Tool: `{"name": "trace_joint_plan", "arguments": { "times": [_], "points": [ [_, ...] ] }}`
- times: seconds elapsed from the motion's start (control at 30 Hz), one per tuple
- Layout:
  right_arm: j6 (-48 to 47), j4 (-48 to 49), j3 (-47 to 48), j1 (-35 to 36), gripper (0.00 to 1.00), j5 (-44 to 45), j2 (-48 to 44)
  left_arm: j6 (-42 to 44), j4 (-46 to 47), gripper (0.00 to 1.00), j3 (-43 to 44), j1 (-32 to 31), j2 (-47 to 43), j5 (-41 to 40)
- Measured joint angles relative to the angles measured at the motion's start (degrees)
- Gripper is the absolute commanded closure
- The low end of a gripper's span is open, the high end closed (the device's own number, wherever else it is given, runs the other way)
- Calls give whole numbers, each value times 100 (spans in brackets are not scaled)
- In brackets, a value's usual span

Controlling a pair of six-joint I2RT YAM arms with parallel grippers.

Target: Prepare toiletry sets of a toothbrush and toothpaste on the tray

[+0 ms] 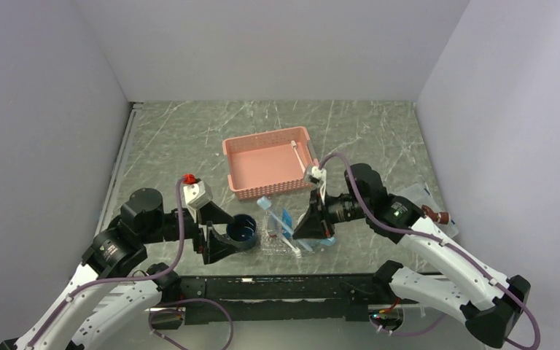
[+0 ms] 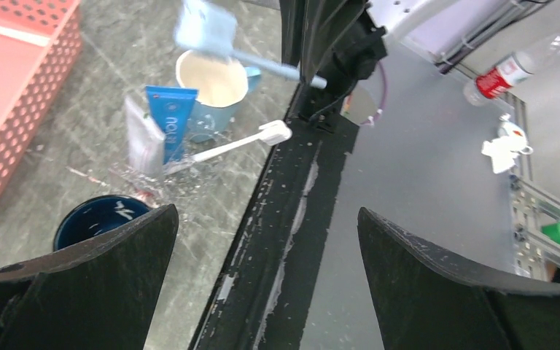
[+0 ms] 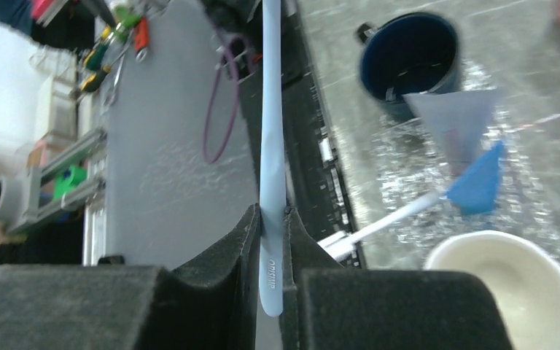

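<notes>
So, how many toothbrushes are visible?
3. One white toothbrush in the pink basket, another white toothbrush on the tray, a pale blue toothbrush held by the right gripper. Others may be hidden.

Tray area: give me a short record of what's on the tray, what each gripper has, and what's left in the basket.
tray: clear, glittery, near the table's front edge
on tray: blue toothpaste, white toothpaste, white toothbrush lying partly on it
right gripper: shut on pale blue toothbrush, held in the air
left gripper: open, empty, beside dark blue mug
pink basket: spare toothbrush inside
</notes>
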Motion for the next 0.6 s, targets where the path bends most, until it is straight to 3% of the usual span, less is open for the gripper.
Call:
{"name": "trace_joint_plan", "arguments": {
  "times": [0.23, 0.6],
  "points": [
    [330, 518, -588, 1051, 100, -190, -251, -85, -118, 1, 352, 0, 0, 542],
    [850, 1526, -885, 1768, 100, -415, -319, -227, -424, 1, 514, 0, 146, 815]
  ]
}}
